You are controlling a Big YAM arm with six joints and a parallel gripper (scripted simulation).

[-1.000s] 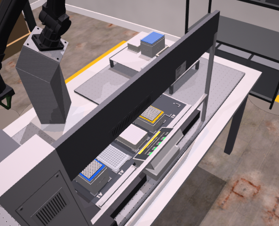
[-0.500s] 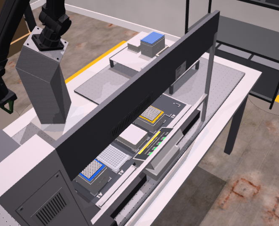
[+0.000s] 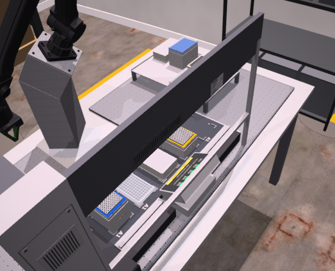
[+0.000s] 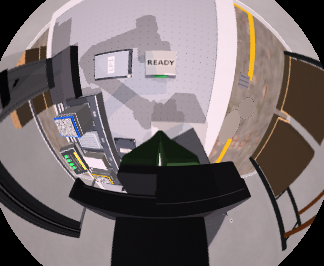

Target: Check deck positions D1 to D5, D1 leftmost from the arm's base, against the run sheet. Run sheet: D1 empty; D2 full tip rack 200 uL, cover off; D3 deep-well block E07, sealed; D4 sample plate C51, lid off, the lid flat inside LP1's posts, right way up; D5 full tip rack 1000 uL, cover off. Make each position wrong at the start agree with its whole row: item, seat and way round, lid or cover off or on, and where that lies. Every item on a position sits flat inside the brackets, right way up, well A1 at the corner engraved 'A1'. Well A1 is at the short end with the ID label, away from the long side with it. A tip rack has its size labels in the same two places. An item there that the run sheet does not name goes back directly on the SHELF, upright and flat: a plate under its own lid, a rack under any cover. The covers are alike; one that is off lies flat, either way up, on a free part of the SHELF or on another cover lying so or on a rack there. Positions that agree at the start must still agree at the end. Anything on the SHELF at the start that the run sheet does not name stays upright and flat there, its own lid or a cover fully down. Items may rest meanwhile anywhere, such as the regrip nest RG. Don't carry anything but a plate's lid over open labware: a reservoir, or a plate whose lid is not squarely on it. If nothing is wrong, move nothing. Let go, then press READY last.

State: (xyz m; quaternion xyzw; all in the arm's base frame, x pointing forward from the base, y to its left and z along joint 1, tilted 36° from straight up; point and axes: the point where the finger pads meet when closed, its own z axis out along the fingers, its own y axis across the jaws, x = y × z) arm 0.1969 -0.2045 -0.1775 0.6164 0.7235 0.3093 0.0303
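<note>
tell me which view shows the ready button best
The wrist view: the READY button sits in plain sight on the grey perforated board, its lettering readable, ahead of the shut, empty gripper. In the top view I cannot find it; the arm's pedestal and the dark gantry beam dominate there.

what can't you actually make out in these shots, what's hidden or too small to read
- Top view: the dark crossbeam hides the far side of the deck, so LP1 and any lid there cannot be seen.
- Top view: ID labels on the sealed block and open plate are too small to read.
- Top view: the shut gripper sits at the left edge; its fingertips are hard to see.
- Wrist view: the deck items are tiny and warped; only the READY button and the LP1 sign are legible.
</note>
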